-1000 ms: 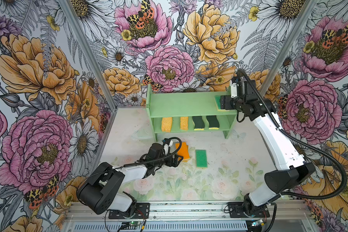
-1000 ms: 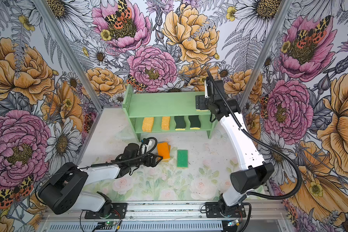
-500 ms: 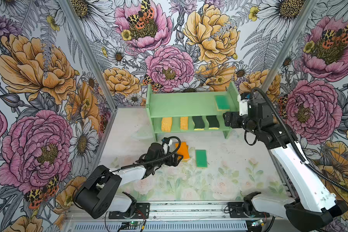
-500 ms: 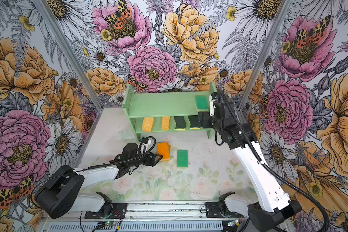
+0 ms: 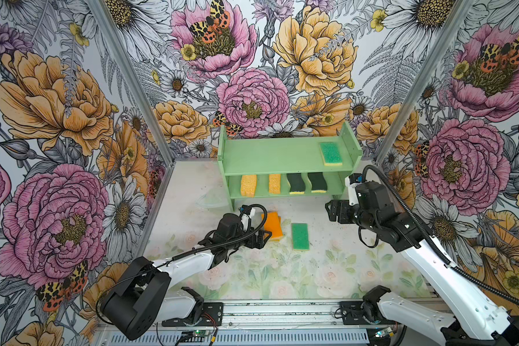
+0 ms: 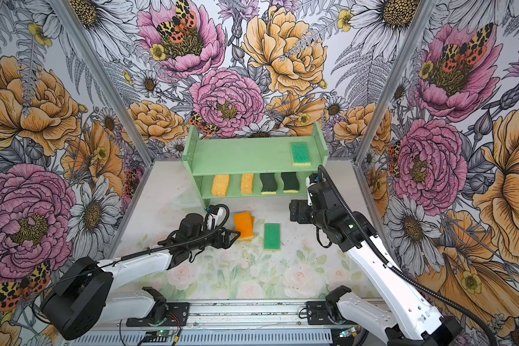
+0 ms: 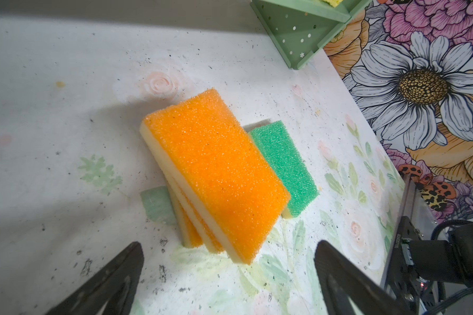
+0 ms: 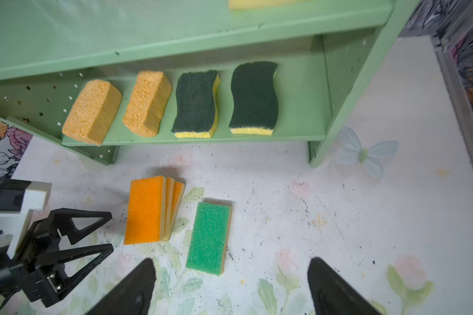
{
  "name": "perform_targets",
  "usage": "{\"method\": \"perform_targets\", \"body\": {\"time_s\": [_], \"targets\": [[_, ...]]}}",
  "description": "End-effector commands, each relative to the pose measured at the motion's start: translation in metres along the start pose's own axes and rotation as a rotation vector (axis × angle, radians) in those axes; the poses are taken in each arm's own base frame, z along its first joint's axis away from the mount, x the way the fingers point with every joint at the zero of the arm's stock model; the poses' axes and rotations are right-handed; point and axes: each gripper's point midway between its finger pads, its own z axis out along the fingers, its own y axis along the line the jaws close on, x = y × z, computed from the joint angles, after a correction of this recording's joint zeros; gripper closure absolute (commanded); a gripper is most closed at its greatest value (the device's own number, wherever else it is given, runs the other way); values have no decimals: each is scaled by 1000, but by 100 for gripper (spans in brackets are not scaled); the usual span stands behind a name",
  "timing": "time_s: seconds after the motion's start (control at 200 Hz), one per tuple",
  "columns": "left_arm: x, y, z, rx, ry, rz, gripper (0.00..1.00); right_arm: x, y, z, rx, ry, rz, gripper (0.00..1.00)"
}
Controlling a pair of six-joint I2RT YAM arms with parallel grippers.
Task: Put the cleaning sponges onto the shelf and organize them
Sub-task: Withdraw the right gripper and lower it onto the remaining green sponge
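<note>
The mint-green shelf [image 5: 270,155] stands at the back. One green-topped sponge [image 5: 330,153] lies at the right end of its top tier. Its lower tier holds two porous yellow sponges [image 5: 248,185] and two wavy dark-green ones [image 5: 296,183]. On the table lie three stacked, fanned orange-topped sponges [image 5: 272,226] [image 7: 216,174] and a green-topped sponge [image 5: 300,236] [image 8: 208,237] beside them. My left gripper [image 5: 266,237] [image 7: 228,245] is open, low at the near end of the orange stack. My right gripper [image 5: 330,211] [image 8: 231,260] hangs open and empty before the shelf's right leg.
Flowered walls close in the table [image 5: 327,269] on three sides. A metal rail [image 5: 282,311] with both arm bases runs along the front edge. The shelf's right side panel [image 5: 349,143] rises just behind the right gripper.
My right gripper has left the green-topped sponge on the top tier and drawn back and down to the front of the shelf. The left arm has barely moved.
</note>
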Motion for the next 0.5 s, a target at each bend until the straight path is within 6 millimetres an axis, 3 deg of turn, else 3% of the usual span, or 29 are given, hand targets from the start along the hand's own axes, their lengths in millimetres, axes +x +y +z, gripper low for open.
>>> {"method": "perform_targets", "body": {"time_s": [0.0, 0.495], "targets": [[-14, -5, -6, -9, -39, 26, 1, 9, 12, 8, -48, -16, 47, 10], [-20, -2, -24, -46, -67, 40, 1, 77, 28, 68, 33, 76, 73, 9]]}}
